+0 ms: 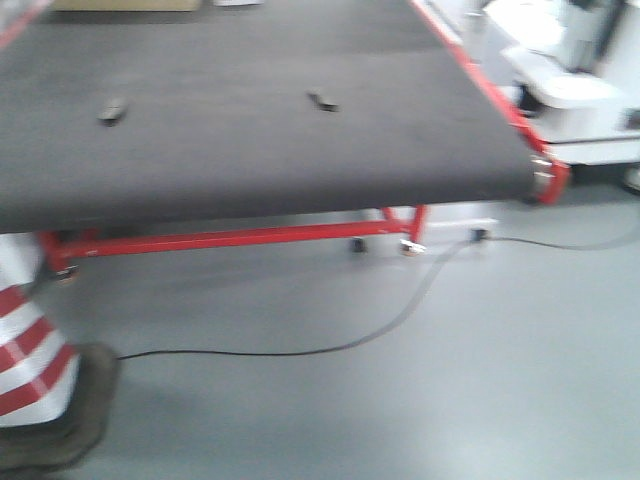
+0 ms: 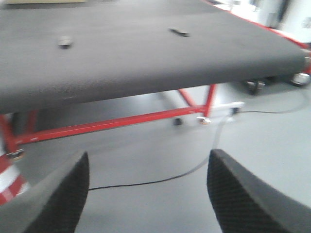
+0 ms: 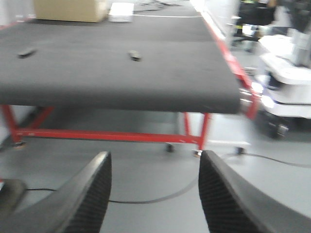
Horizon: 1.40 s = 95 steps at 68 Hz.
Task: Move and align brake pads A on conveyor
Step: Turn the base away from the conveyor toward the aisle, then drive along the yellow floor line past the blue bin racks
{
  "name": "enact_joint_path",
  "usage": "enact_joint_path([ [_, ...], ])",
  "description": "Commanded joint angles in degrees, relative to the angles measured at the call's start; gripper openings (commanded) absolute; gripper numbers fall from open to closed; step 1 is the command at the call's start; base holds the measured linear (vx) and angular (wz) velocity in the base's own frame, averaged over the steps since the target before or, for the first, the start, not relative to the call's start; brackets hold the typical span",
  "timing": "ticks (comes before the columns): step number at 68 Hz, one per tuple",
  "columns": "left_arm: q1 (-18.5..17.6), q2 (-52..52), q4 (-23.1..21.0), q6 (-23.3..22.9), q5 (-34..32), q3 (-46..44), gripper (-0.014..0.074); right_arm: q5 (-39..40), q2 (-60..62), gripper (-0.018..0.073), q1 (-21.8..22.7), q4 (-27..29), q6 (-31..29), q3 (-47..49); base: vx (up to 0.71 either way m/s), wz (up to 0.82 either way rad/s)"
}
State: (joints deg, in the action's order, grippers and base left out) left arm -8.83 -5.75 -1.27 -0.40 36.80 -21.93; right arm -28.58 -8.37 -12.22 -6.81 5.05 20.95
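Observation:
Two small dark brake pads lie apart on the dark conveyor (image 1: 250, 150): one brake pad (image 1: 113, 110) at the left, another brake pad (image 1: 323, 101) further right. The left wrist view shows the same pads, the left brake pad (image 2: 64, 42) and the right brake pad (image 2: 179, 32), on the conveyor (image 2: 136, 63). They appear again in the right wrist view as a left brake pad (image 3: 26, 52) and a right brake pad (image 3: 134, 56). My left gripper (image 2: 148, 160) hangs open and empty over the floor, well short of the belt. Likewise my right gripper (image 3: 154, 160) is open and empty.
The conveyor's red frame (image 1: 230, 240) stands on a grey floor, where a black cable (image 1: 300, 350) runs. A red-and-white cone (image 1: 30, 360) sits at the lower left. White equipment (image 1: 570, 70) stands to the right. A cardboard box (image 3: 70, 9) rests at the belt's far end.

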Motion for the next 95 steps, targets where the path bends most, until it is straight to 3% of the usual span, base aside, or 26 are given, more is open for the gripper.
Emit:
enact_joint_path([
  [1,-0.3,-0.7,-0.4,-0.3,-4.4,-1.5,0.0502,4.2,-0.7,0.0398,0.2,-0.7,-0.5,1.4,-0.16,-0.7],
  [95,-0.3,-0.7,-0.4,-0.3,-4.4,-1.5,0.0502,4.2,-0.7,0.0398,0.2,-0.7,-0.5,1.4,-0.1,-0.83],
])
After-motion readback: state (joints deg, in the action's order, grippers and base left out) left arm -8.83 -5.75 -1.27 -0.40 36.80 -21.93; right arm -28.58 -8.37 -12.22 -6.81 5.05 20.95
